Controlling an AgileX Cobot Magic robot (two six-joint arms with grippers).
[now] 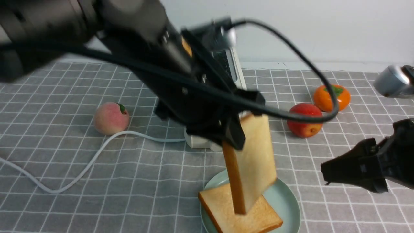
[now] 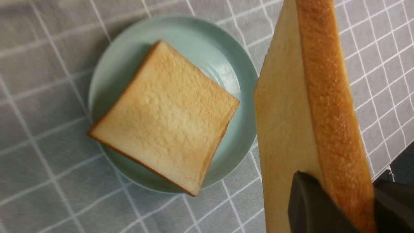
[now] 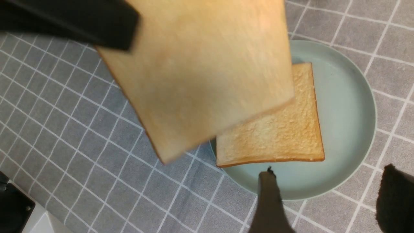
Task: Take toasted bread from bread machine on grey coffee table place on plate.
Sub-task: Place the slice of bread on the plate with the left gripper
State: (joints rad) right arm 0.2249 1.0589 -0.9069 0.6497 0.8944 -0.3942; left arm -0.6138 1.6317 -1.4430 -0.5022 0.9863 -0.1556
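The left gripper [image 1: 232, 137] grips the top of the hanging toast [image 1: 255, 155] over the plate [image 1: 286, 197], where 1 flat slice [image 1: 223, 207] lies; best lower and tip it flat before releasing, keeping the open, empty right gripper [image 1: 325, 176] clear at right.

My left arm [image 1: 64, 26] comes in from the upper left and slopes down across the middle of the front view, the wrist bent so that my left gripper [image 1: 234, 142] points downward. Its fingers [image 2: 310, 207] are pinched on the top edge of a toast slice [image 1: 257, 155], one on each face, and the slice hangs upright beneath them. My right arm [image 1: 401, 152] enters low from the right edge, lying roughly level, with my right gripper [image 1: 326, 176] aimed leftward toward the centre. In the right wrist view those fingers [image 3: 268, 200] stand well apart, and nothing is held between them.
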